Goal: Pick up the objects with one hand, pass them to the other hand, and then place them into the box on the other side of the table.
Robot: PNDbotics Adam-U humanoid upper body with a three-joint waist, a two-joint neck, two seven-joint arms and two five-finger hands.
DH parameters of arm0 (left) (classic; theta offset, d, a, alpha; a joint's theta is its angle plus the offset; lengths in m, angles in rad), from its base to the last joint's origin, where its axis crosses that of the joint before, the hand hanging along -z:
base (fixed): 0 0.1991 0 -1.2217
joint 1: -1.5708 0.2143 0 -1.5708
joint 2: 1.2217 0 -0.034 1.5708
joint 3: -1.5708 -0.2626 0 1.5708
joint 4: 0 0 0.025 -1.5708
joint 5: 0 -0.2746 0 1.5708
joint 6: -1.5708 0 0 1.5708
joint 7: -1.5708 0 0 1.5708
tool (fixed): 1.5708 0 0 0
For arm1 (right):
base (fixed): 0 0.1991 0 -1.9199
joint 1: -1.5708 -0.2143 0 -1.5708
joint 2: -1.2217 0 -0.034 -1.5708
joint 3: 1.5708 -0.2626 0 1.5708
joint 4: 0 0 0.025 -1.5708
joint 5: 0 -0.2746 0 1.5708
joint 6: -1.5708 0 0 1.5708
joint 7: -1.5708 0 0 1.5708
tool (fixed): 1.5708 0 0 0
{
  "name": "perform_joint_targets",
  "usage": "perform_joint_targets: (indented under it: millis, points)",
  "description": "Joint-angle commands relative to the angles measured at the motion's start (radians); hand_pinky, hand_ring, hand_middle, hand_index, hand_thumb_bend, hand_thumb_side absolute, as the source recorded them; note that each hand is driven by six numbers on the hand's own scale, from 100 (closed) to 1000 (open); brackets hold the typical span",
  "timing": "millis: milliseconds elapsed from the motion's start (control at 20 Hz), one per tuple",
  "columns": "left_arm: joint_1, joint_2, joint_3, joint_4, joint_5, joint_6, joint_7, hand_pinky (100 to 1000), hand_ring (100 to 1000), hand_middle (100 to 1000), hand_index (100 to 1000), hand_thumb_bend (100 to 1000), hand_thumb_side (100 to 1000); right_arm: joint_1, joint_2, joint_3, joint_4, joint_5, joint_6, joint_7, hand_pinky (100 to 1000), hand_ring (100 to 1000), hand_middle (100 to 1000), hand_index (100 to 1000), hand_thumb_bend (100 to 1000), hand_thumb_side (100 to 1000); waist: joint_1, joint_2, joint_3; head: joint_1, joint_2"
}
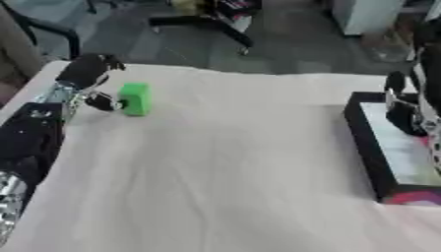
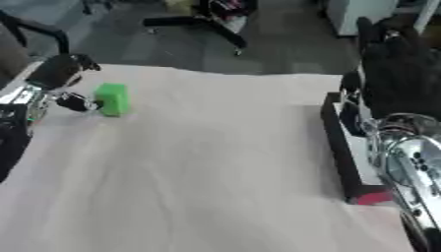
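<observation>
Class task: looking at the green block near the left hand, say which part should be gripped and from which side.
Grip the green block across its two broad upright faces, coming from its left. It stands upright on the table, and the left hand already sits beside that face, fingers near it.

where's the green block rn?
The green block sits on the table at its far left, right beside the left hand, across from the box on the right.

Green block [image 1: 135, 99]: small, boxy, upright on the worktop [image 1: 215, 172], touching the left robot hand [image 1: 86, 74] at its fingertips. Box [image 1: 379, 147]: black-walled, open-topped, pale inside, under the right robot hand [image 2: 396, 74].
</observation>
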Motion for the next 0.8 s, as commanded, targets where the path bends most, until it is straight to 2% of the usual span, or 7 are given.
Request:
perform_joint_targets:
  millis: [50, 300, 500, 550, 600, 700, 800]
  points:
    - [-0.027, 0.025, 0.009, 0.011, 0.027, -0.025, -0.055, 834, 752, 713, 804, 606, 282, -0.025, 0.002, -0.001, -0.011, -0.013, 0.009, -0.002, 630, 854, 827, 954, 100, 100, 0.000, -0.008, -0.007, 0.011, -0.019]
    - [-0.030, 0.024, 0.016, 0.049, 0.071, -0.046, -0.142, 836, 757, 721, 809, 609, 296, -0.031, 0.005, 0.003, -0.013, -0.026, 0.016, -0.008, 622, 851, 819, 953, 100, 100, 0.000, 0.000, -0.023, 0.023, -0.030]
    - [-0.026, 0.023, 0.022, 0.053, 0.105, -0.030, -0.119, 801, 709, 657, 764, 575, 281, -0.031, 0.005, 0.003, -0.012, -0.030, 0.021, -0.016, 614, 850, 816, 952, 100, 100, 0.002, 0.002, -0.028, 0.027, -0.033]
    - [-0.024, 0.022, 0.021, 0.053, 0.112, -0.024, -0.106, 757, 623, 557, 684, 497, 239, -0.031, 0.006, 0.003, -0.011, -0.030, 0.022, -0.019, 608, 849, 815, 952, 100, 100, 0.002, 0.002, -0.029, 0.027, -0.033]
    - [-0.022, 0.020, 0.019, 0.054, 0.117, -0.018, -0.092, 717, 551, 483, 611, 339, 174, -0.031, 0.006, 0.003, -0.011, -0.030, 0.023, -0.022, 606, 849, 814, 951, 100, 100, 0.002, 0.002, -0.029, 0.027, -0.033]
    - [-0.017, 0.017, 0.015, 0.060, 0.131, -0.013, -0.074, 690, 494, 436, 547, 229, 100, -0.030, 0.007, 0.002, -0.010, -0.031, 0.025, -0.027, 602, 848, 813, 951, 100, 100, 0.002, 0.001, -0.029, 0.027, -0.031]
    - [-0.013, 0.017, 0.011, 0.058, 0.146, -0.018, -0.065, 657, 434, 381, 487, 102, 100, -0.029, 0.007, 0.002, -0.009, -0.032, 0.026, -0.031, 600, 847, 812, 950, 100, 100, 0.002, -0.001, -0.027, 0.026, -0.028]
